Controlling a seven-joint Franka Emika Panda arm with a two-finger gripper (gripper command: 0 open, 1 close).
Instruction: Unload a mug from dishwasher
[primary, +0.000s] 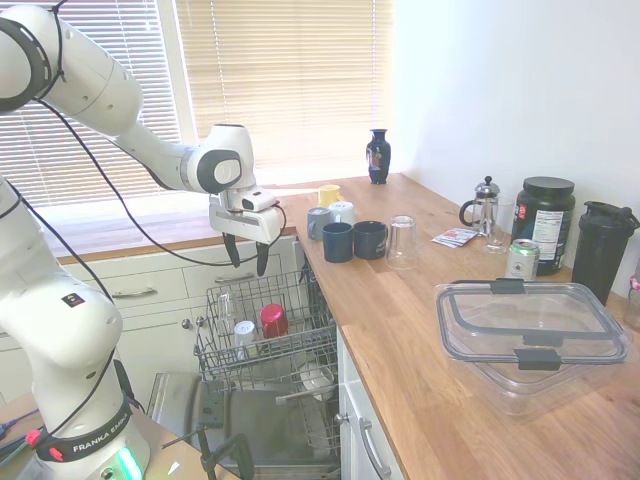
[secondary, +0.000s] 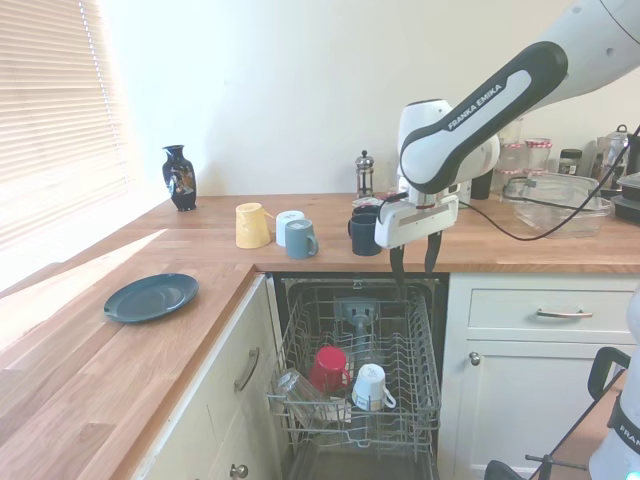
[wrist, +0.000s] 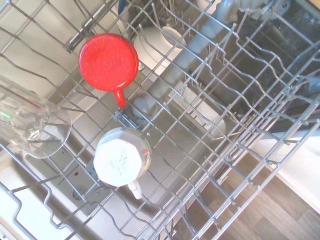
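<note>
Rack (secondary: 415, 345) wires partly hide mug (secondary: 370, 386), upside-down.

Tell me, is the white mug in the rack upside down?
Yes. The mug sits upside down in the rack: the wrist view shows its flat base, not its opening.

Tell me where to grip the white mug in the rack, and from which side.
The mug sits upside down in the rack, base up, beside the red cup. Probably come straight down with the open gripper and pinch the body, avoiding the handle.
</note>
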